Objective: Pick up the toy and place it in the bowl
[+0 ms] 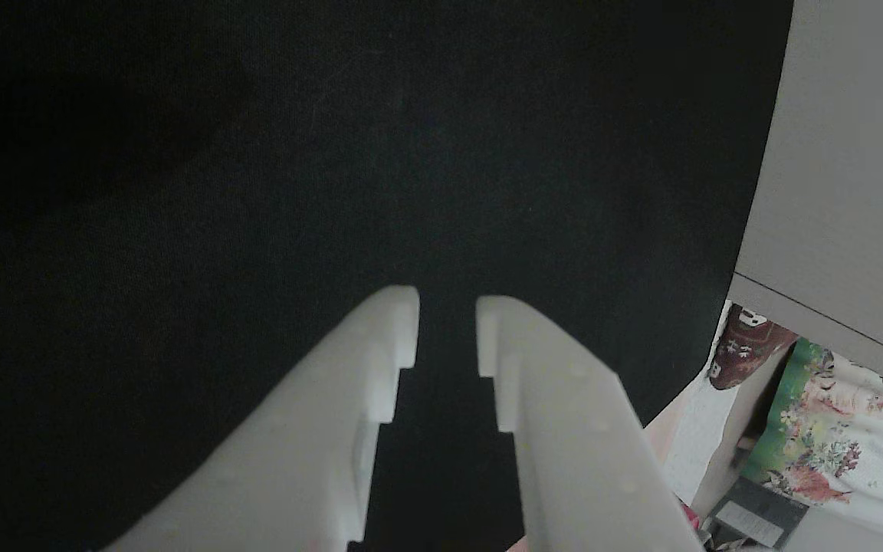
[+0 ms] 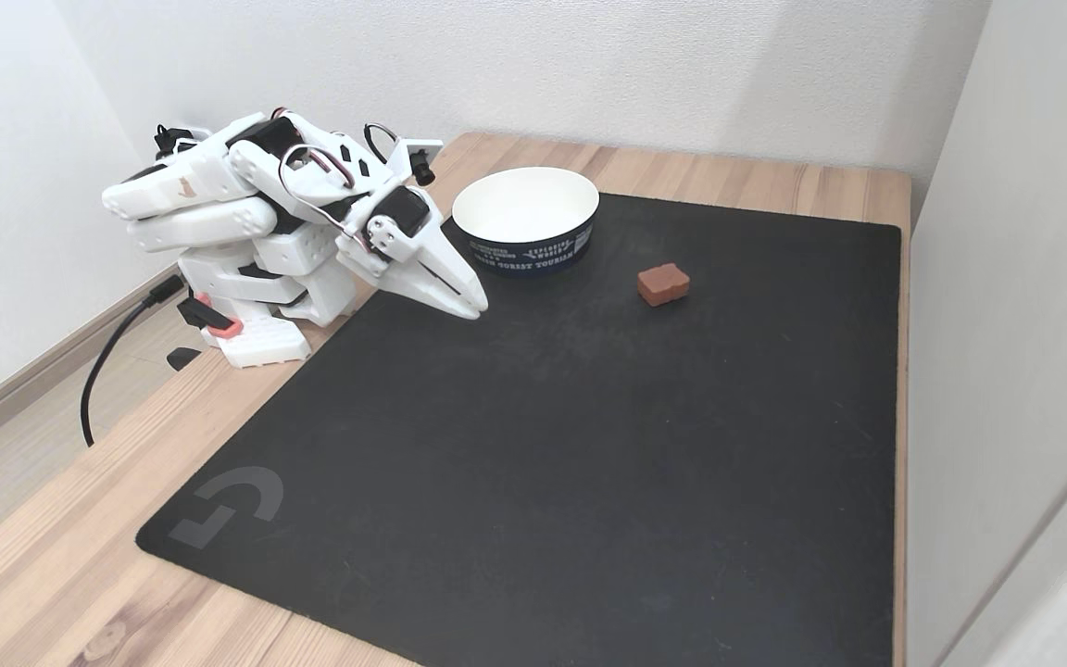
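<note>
Black mat (image 2: 589,445) covers most of the wooden table (image 2: 52,574). White bowl (image 2: 526,218), dark-banded outside, sits at the mat's far edge; reddish toy (image 2: 663,283) lies on the mat just right of it in the fixed view. Arm folded low, gripper (image 2: 470,306) over the mat's left edge. Other view adds the gripper (image 1: 448,326) close up: jaws slightly apart, empty.

Toy (image 2: 663,283) on mat (image 2: 589,463), right of bowl (image 2: 525,220); hand (image 2: 475,306) left of both.
</note>
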Controlling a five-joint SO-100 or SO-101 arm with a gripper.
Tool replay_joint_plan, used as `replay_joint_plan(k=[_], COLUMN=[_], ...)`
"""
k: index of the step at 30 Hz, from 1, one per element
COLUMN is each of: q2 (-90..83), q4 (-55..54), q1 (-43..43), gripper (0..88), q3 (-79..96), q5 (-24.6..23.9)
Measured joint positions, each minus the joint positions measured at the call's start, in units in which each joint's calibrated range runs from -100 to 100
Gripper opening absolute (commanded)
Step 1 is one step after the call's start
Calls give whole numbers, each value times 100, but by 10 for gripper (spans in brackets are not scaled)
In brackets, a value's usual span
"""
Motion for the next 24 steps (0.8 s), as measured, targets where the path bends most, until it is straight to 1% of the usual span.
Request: replay_joint_plan(k=[24], q2=[0], q4=[0], q1=[33], gripper=[24], q3=[0], q5=[0])
